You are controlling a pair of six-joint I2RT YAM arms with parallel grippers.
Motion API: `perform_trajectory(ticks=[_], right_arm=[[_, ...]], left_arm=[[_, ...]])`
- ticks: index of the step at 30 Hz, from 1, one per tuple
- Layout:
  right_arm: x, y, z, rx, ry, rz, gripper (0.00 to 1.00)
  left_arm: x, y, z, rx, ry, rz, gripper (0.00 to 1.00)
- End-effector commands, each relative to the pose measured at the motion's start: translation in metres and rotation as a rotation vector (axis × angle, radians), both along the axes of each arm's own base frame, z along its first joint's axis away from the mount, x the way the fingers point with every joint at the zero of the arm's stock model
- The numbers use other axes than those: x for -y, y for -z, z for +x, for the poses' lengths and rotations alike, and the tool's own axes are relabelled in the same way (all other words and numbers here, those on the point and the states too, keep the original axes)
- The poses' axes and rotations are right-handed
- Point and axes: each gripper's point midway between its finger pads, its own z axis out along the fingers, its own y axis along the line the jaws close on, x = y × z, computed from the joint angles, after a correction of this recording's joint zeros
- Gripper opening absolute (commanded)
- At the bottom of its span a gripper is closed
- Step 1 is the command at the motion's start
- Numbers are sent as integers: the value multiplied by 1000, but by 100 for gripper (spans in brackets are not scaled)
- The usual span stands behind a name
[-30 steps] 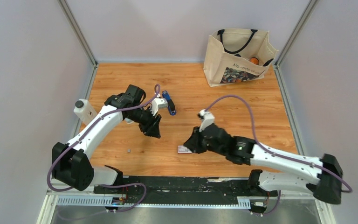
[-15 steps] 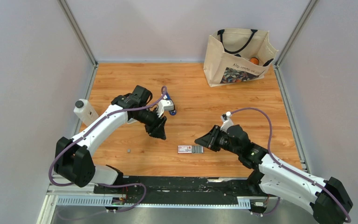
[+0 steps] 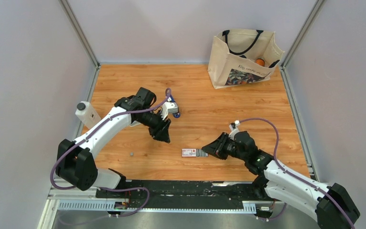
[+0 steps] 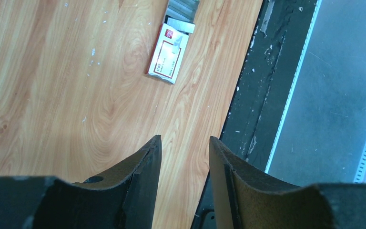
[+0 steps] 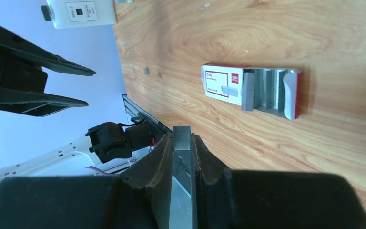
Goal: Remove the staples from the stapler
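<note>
Grey staples (image 5: 181,152) sit pinched in the right gripper (image 5: 182,136) near the carton (image 5: 221,85); a slack pinch would likely scatter them. Farther off, the left gripper (image 4: 183,143) hangs open, empty; the stapler (image 3: 171,100) lies beyond it, unheld.

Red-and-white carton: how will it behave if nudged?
The carton lies flat on the table, so it likely slides rather than tips. Its drawer sticks out, so a push may close it or spill the grey strips.
</note>
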Motion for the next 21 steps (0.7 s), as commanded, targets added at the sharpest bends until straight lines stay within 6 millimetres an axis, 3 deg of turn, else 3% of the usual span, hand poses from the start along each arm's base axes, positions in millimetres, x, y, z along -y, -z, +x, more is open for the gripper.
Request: perform_trajectory(ticks=[1, 21], right_arm=[[2, 7, -7, -78, 25, 53, 18], [-1, 30, 0, -285, 83, 158, 23]], left_arm=[[5, -5, 0, 28, 21, -37, 50], [0, 2, -3, 41, 34, -18, 50]])
